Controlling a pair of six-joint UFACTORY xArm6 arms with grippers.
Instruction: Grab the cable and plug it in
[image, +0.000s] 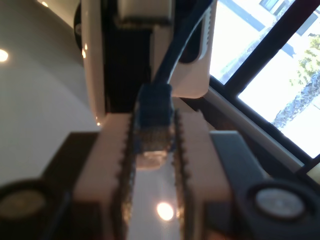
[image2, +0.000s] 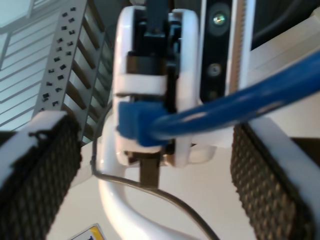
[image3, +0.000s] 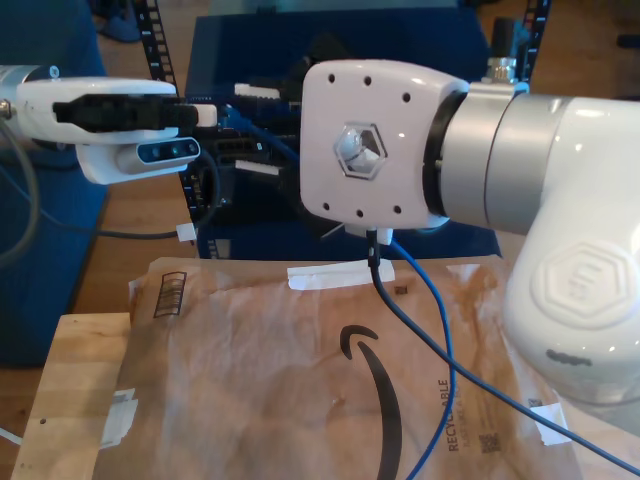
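You see my first gripper (image: 152, 150) with ridged pads clamped on one clear plug (image: 151, 132) of the cable (image: 177, 45). My second gripper (image2: 150, 165) has knurled pads spread, one smooth round blue strand passing between them.

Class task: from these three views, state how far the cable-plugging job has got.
Done: my first gripper is shut on the blue cable at its plug. In hand: holding the plug aloft. My second gripper is open, the cable crossing between its pads. Left: plugging it in.

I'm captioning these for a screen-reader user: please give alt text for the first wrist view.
My first gripper is shut on the cable, pinching its blue-booted clear plug between two ridged pads. Bright windows lie behind.
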